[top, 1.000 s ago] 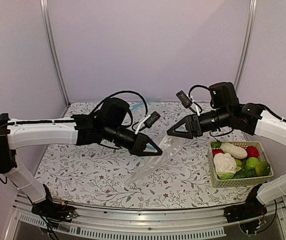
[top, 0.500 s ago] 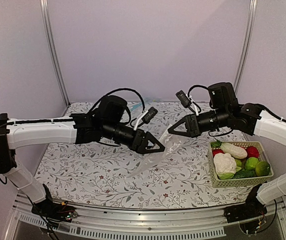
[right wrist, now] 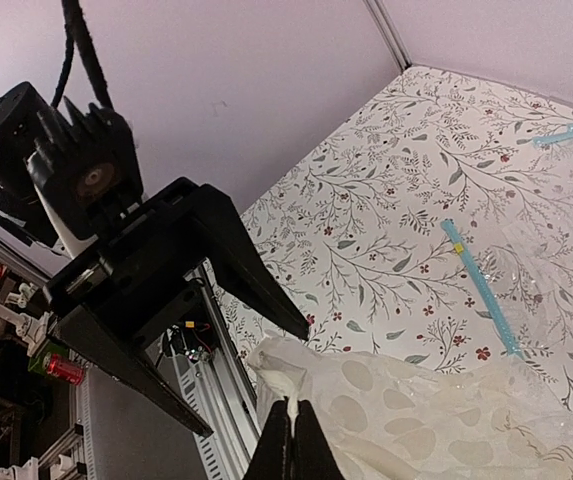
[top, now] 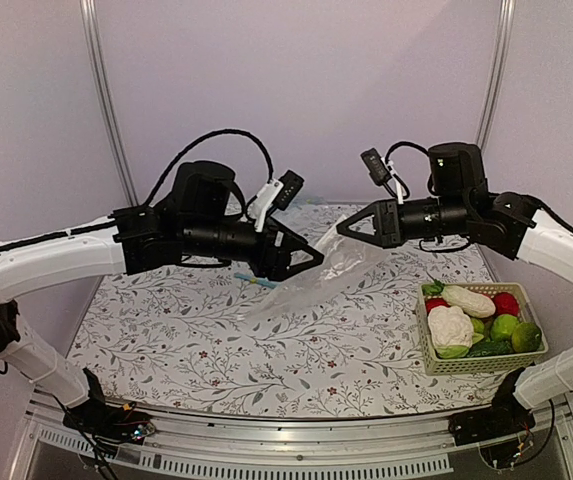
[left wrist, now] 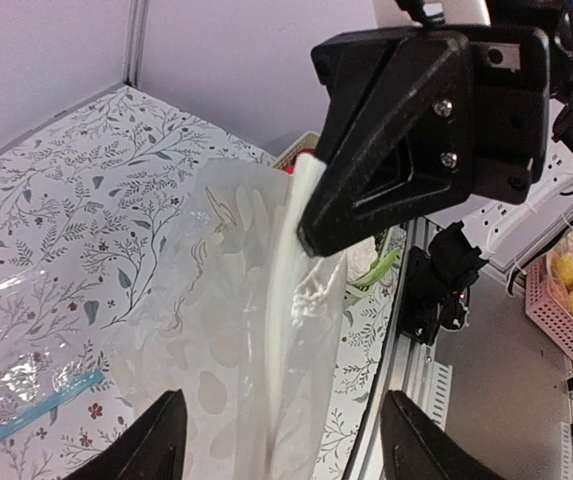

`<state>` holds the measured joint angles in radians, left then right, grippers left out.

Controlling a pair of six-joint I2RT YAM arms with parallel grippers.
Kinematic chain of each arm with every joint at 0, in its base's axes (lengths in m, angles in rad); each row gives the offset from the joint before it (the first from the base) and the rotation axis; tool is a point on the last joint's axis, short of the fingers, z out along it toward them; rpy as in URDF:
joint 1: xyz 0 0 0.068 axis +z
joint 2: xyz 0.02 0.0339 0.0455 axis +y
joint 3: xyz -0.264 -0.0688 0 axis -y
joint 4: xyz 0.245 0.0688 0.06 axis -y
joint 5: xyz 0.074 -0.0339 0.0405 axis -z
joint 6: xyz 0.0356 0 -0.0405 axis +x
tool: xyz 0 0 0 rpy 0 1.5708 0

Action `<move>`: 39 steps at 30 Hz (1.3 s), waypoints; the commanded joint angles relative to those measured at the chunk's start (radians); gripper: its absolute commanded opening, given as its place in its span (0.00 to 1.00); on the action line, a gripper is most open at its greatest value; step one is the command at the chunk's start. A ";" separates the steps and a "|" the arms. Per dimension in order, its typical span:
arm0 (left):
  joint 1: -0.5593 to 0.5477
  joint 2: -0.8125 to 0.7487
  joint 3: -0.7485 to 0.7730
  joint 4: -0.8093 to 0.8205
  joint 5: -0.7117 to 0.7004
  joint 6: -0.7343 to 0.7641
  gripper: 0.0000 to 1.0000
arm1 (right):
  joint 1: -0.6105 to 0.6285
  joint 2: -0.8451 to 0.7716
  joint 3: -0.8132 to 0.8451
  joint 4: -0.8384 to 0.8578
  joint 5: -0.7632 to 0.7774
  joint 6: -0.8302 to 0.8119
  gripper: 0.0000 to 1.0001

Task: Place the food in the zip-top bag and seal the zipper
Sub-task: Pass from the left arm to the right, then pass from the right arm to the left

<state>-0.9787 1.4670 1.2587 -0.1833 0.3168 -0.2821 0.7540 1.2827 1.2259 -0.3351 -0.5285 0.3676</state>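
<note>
Right jaws clench the zip-top bag's [top: 311, 288] mouth, the bag hanging slantwise over the bench [top: 166, 340]; left jaws are spread and empty beside it. A missed grab at the limp lip could tug the bag free.

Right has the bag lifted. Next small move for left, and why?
Probably close the left gripper on the zip-top bag: its fingers stand open with the bag between them, while the right gripper is shut on the bag's mouth edge. A second hold would let the mouth be spread.
</note>
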 commanded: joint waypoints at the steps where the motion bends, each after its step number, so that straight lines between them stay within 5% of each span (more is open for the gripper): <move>1: -0.031 0.024 0.029 -0.070 -0.111 0.099 0.65 | 0.008 0.029 0.029 0.002 0.008 0.014 0.00; 6: -0.033 0.025 0.030 -0.045 -0.145 0.116 0.64 | 0.007 0.041 0.032 0.001 -0.005 0.019 0.00; 9: -0.032 0.048 0.049 -0.042 -0.112 0.122 0.50 | 0.008 0.048 0.035 0.002 -0.017 0.018 0.00; 17: -0.034 0.087 0.088 -0.019 -0.085 0.125 0.43 | 0.008 0.067 0.047 -0.016 -0.039 0.008 0.00; 28: -0.035 0.106 0.087 0.028 -0.062 0.096 0.15 | 0.008 0.075 0.055 -0.034 -0.029 -0.010 0.00; 32: -0.029 0.099 0.079 0.036 -0.063 0.080 0.00 | 0.007 0.037 0.049 -0.030 0.073 -0.005 0.34; 35: -0.013 0.081 0.056 0.064 -0.036 0.054 0.00 | 0.007 -0.012 0.028 -0.023 0.203 0.006 0.59; 39: 0.010 0.048 0.027 0.094 0.005 0.017 0.00 | -0.020 -0.096 -0.014 -0.019 0.350 0.033 0.72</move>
<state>-0.9936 1.5539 1.3190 -0.1417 0.2726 -0.2218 0.7532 1.2877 1.2446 -0.3584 -0.3656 0.3798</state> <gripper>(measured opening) 0.009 0.695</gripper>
